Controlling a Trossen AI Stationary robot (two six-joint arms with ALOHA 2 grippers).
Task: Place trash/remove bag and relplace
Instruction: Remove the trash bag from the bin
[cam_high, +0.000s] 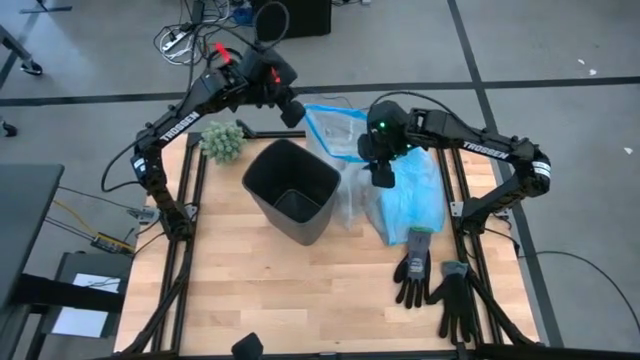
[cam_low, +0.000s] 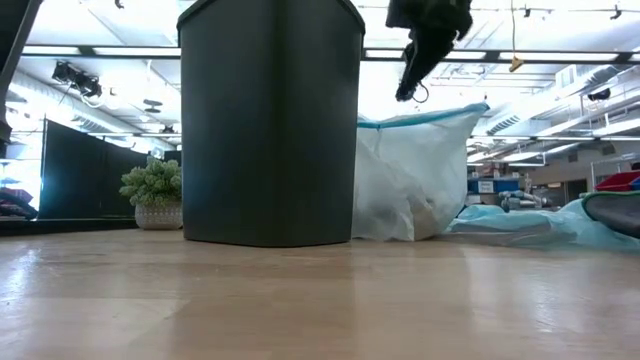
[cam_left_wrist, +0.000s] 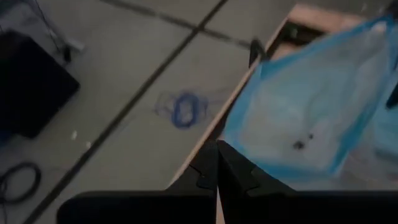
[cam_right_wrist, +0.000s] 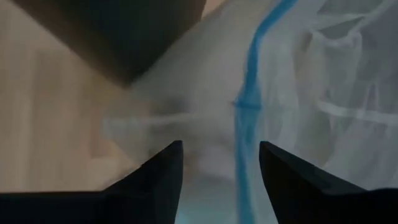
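My right gripper hangs above the pile of plastic just beside the black bin, its 2 fingers spread apart with nothing between them, and through my wrist camera I look down on crinkled film crossed by a blue seam. My left gripper waits at the far edge of the table, fingers pressed together on nothing, looking toward the light-blue bag. The bin stands upright and I see no liner in it. The bag I need, the thin grey-white one, stands upright between the bin and the blue plastic. I see no loose trash from here. To do this well, I judge I should come straight down onto a raised fold of the grey-white film, not the blue seam, close only once film sits between both fingers, and lift slowly so the bin is not dragged or tipped.
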